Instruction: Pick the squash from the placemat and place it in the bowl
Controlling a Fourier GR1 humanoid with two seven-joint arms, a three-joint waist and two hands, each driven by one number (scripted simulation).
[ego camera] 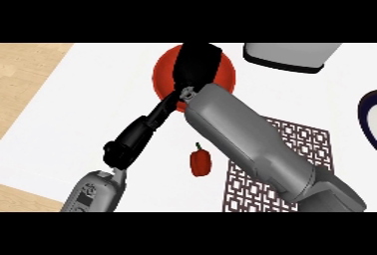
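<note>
My right hand (197, 62) is over the red bowl (165, 64) at the far side of the worktop (95, 99), its back to the camera, so I cannot tell how its fingers stand or whether it holds the squash, which I see nowhere. The patterned placemat (305, 142) to the near right looks bare where it shows. My left hand (136, 137) reaches toward the bowl, fingers straight. A red pepper (200, 162) lies just left of the mat.

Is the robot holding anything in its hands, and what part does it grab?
Cannot tell: the right hand is over the red bowl, back towards the camera, hiding anything in it. The left hand holds nothing.
</note>
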